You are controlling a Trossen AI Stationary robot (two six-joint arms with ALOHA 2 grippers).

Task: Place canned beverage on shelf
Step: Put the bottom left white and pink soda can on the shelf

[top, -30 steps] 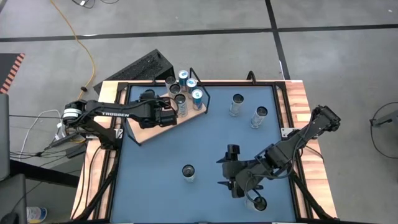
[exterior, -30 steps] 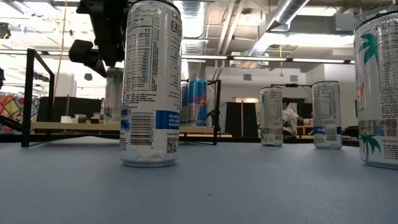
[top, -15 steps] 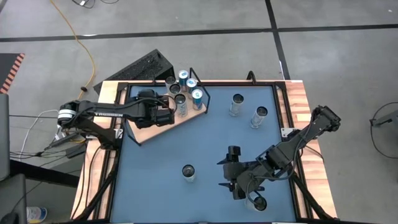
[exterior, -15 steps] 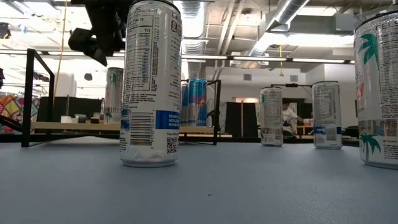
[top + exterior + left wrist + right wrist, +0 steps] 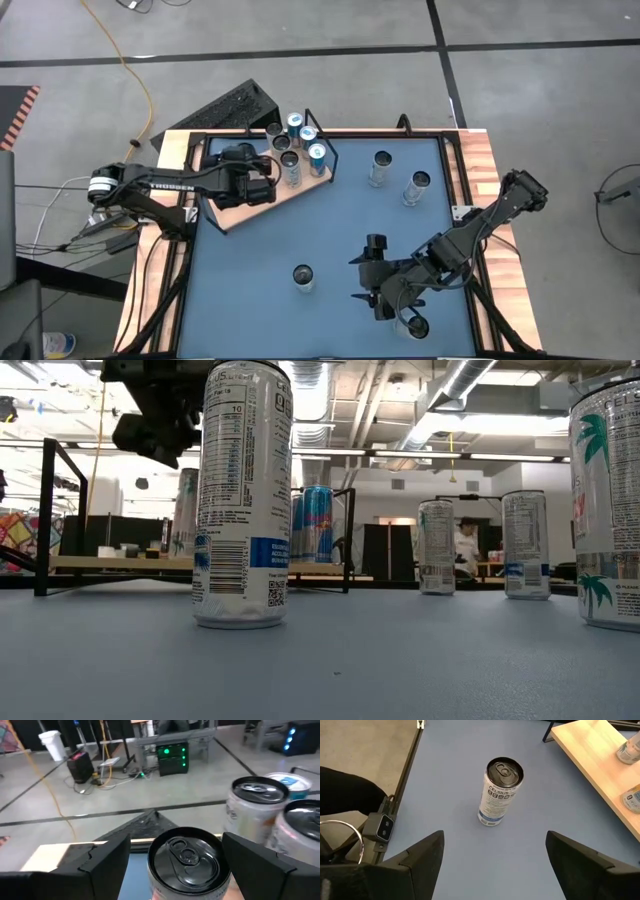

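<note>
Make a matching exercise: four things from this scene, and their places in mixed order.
Things:
1. left claw
2. right claw
3. shelf
4. lone can

Places:
A. table's far left corner, holding several cans
B. open, over the near right of the table
C. standing on the blue tabletop, near middle
D. open, above the shelf beside the cans

Pairs: 1-D, 2-B, 3-A, 4-C

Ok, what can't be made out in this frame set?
- High view: the can near the right claw is partly covered by that arm.
- Low view: the right-hand can is cut off by the picture's edge.
- Left wrist view: the can between the left claw's fingers runs off the picture, so its base on the shelf is unseen.
</note>
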